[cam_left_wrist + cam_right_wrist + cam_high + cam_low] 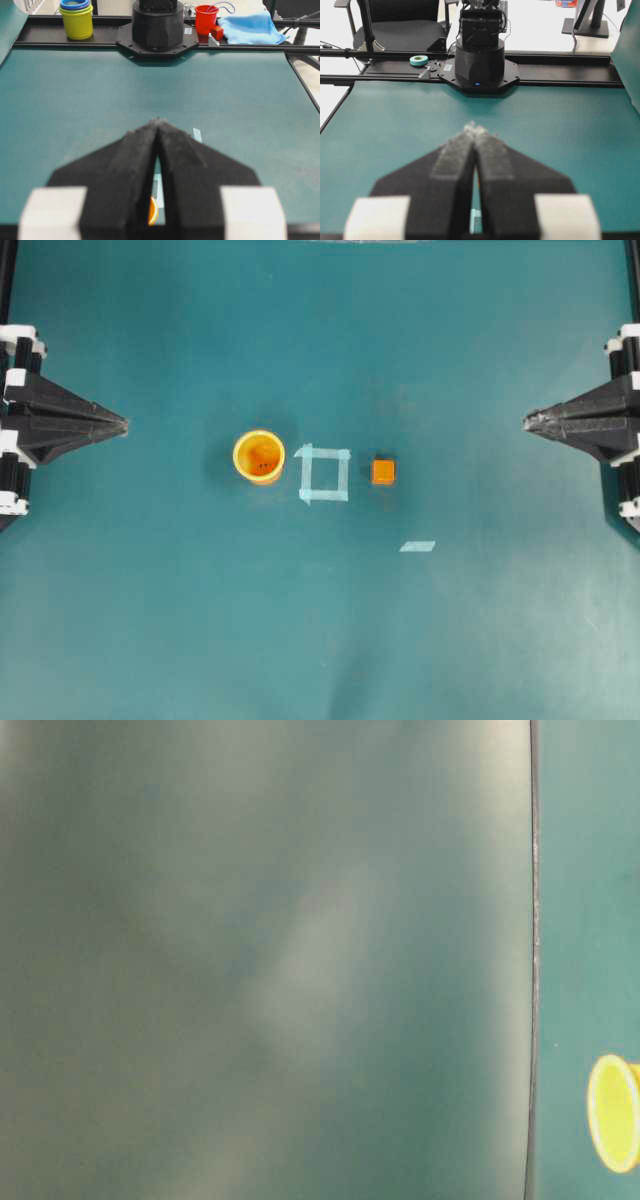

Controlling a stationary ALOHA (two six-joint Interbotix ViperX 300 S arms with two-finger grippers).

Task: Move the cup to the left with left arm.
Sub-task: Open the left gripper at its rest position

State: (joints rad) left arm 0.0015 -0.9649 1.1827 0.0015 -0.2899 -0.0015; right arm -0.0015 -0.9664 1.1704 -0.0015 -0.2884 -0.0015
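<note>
The orange-yellow cup (259,456) stands upright on the teal table, just left of a square of pale tape (324,473). In the table-level view the cup (614,1113) shows its yellow rim. A sliver of the cup (152,211) peeks through the slit between the left fingers. My left gripper (124,424) rests at the table's left edge, shut and empty, well apart from the cup. In its own wrist view the left gripper (158,120) has its tips together. My right gripper (527,421) sits at the right edge, shut and empty, and the right gripper (475,126) points at the far arm's base.
A small orange cube (383,472) lies right of the tape square. A loose strip of pale tape (417,546) lies toward the front right. Beyond the table's far edge stand stacked cups (76,18), a red cup (206,18) and a blue cloth (251,27).
</note>
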